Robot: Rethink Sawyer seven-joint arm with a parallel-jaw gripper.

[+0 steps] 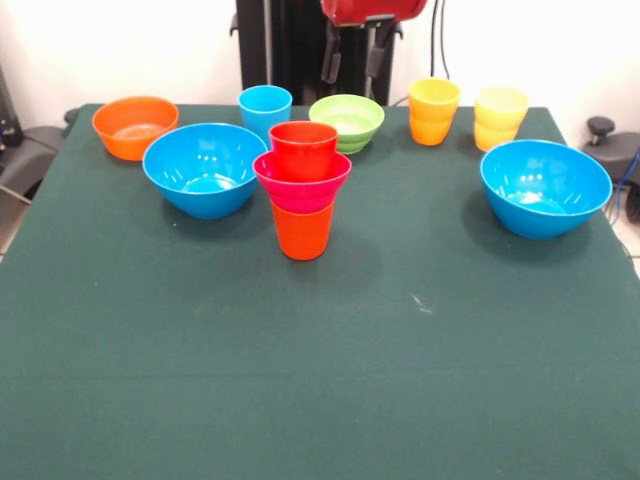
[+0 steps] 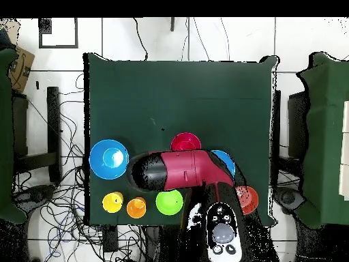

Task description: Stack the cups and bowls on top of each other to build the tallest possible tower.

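Here the tower (image 1: 302, 190) stood three pieces high near the middle of the table (image 1: 320, 380): an orange cup (image 1: 302, 232) at the base, a pink-red bowl (image 1: 300, 185) seated on it, and a red cup (image 1: 303, 148) inside the bowl. The step in hand appeared to be the choice of a fourth piece. Loose pieces lay along the far edge: an orange bowl (image 1: 135, 126), two large blue bowls (image 1: 204, 168) (image 1: 545, 186), a light blue cup (image 1: 265, 106), a lime-green bowl (image 1: 347, 120), and two short yellow cups (image 1: 433, 110) (image 1: 500, 117). The gripper (image 1: 355, 55) hung drawn back there; it was open, and nothing showed in it. The next move called for a level, centred placement. Dark green cloth covered the table; white wall stood behind, cables on the floor.
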